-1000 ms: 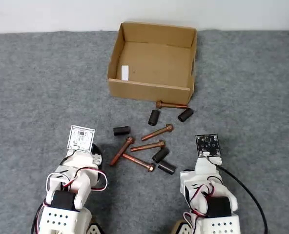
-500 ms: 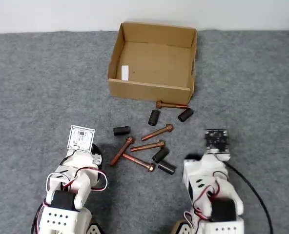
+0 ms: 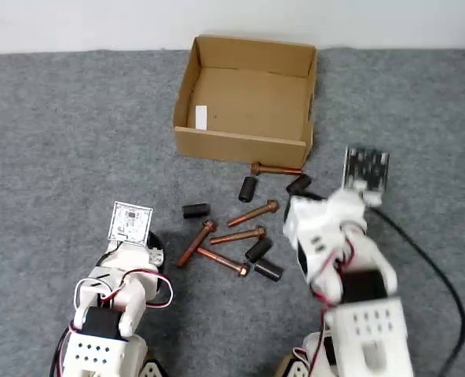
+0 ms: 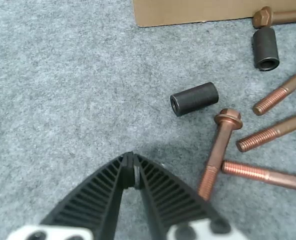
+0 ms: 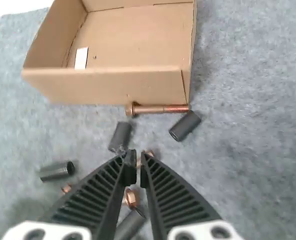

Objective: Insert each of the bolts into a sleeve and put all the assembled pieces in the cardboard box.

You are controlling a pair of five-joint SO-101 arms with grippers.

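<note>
Seen from above, the cardboard box [image 3: 240,147] stands open at 12 o'clock on the grey carpet [image 3: 60,141]. Every bolt and sleeve lies loose on the carpet at its 6 o'clock. The box-side bolt [image 3: 277,168] lies just along the front wall. The middle sleeve [image 3: 248,188] is at that bolt's 7 o'clock. The far sleeve [image 3: 298,184] is at its 5 o'clock, partly covered by the right arm [image 3: 342,251]. Nearer the arms, the upper bolt [image 3: 254,213], the middle bolt [image 3: 238,235], the left bolt [image 3: 195,243] and the lowest bolt [image 3: 221,261] form a loose fan. The left sleeve [image 3: 195,210] lies at the fan's 10 o'clock. The paired sleeves [image 3: 258,250] lie just beside each other at its 4 o'clock. The left arm [image 3: 118,290] sits at 7 o'clock of the pile.

In the left wrist view, the left gripper [image 4: 133,165] is clenched with its tips touching. It grasps nothing and hangs over bare carpet. The left bolt [image 4: 219,150] lies just beside its fingers, and the left sleeve [image 4: 194,99] lies just beyond that bolt's head.

In the right wrist view, the right gripper [image 5: 134,162] is clenched to a thin slit and grasps nothing. It hangs above the fan. What seems to be a bolt head [image 5: 130,197] shows blurred between its fingers. The middle sleeve [image 5: 120,136] lies just past the tips. Beyond it are the box-side bolt [image 5: 158,108], the far sleeve [image 5: 184,125] and the box.
</note>
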